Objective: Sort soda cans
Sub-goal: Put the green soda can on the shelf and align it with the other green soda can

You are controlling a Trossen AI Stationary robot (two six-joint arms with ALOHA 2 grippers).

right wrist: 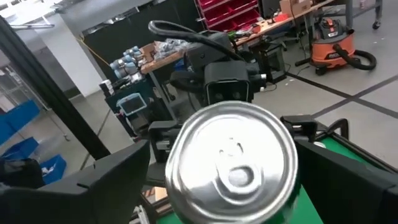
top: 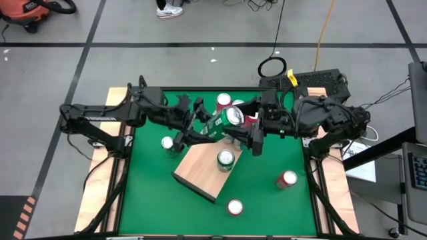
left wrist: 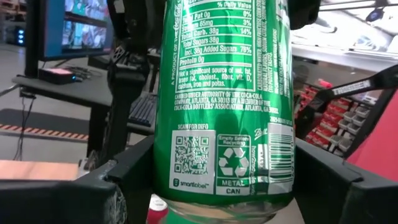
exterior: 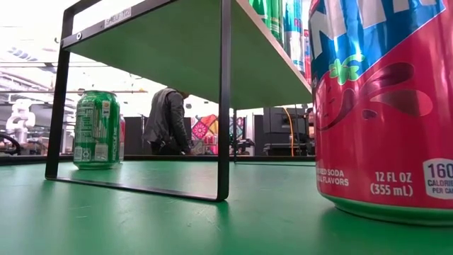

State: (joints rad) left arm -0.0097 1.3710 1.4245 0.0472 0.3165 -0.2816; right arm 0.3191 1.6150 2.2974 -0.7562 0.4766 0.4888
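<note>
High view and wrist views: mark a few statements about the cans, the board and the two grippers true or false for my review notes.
1. A lifted green can sits between both grippers above the table. True.
2. The wooden board has nothing on it. False: a second green can stands upright on it.
3. The left gripper hangs empty, away from every can. False: its fingers are closed on the lifted green can's body.
4. The right gripper has its fingers open on either side of that can's silver top. True.
5. Several red cans stand on the green mat, off the board. True.
</note>
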